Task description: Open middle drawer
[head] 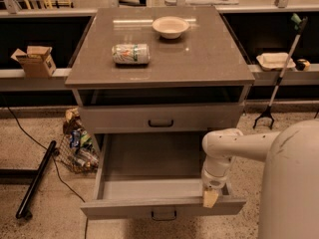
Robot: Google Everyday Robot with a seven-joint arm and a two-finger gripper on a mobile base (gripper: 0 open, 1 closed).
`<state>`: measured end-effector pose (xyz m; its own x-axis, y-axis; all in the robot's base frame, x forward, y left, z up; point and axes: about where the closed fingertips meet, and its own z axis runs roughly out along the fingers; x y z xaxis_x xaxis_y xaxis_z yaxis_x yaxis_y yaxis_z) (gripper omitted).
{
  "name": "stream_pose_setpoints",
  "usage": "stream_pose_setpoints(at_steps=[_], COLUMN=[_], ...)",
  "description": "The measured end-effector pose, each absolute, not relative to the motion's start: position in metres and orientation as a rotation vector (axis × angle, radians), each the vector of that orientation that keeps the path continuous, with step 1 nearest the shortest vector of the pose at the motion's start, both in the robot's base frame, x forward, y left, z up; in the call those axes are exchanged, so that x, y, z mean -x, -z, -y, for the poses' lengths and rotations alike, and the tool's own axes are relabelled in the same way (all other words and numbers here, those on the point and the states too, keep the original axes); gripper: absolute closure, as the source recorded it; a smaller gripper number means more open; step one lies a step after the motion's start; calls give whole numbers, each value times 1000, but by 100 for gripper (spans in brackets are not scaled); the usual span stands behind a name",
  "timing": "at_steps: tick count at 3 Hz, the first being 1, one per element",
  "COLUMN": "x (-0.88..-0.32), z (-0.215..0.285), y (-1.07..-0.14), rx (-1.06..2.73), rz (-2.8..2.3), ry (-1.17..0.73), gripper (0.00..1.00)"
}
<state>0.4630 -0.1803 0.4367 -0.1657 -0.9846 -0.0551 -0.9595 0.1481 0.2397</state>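
Note:
The middle drawer (124, 209) is a wide, shallow grey drawer, pulled far out toward me with its inside empty. Its small dark bar handle (163, 214) shows at the bottom of the front. My gripper (210, 195) points down at the right end of the drawer's front rim, at the end of the white arm (234, 146). The grey drawer above (159, 117) is shut, with its own dark handle. The bottom drawer is hidden beneath the open one.
On the cabinet top lie a can on its side (130, 54) and a white bowl (170, 27). A mesh bag of packets (77, 148) and a black pole (35, 178) lie on the floor at left. A cardboard box (35, 61) sits back left; a grabber tool (279, 78) leans at right.

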Motion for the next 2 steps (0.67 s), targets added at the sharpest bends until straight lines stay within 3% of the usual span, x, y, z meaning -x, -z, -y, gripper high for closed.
stream_pose_setpoints(at_steps=[1,2], x=[-461,-460], z=[182,185], y=[-441,-455], rx=[-1951,-1963], rz=[2303,2330], ry=[332,295], gripper=[17,0])
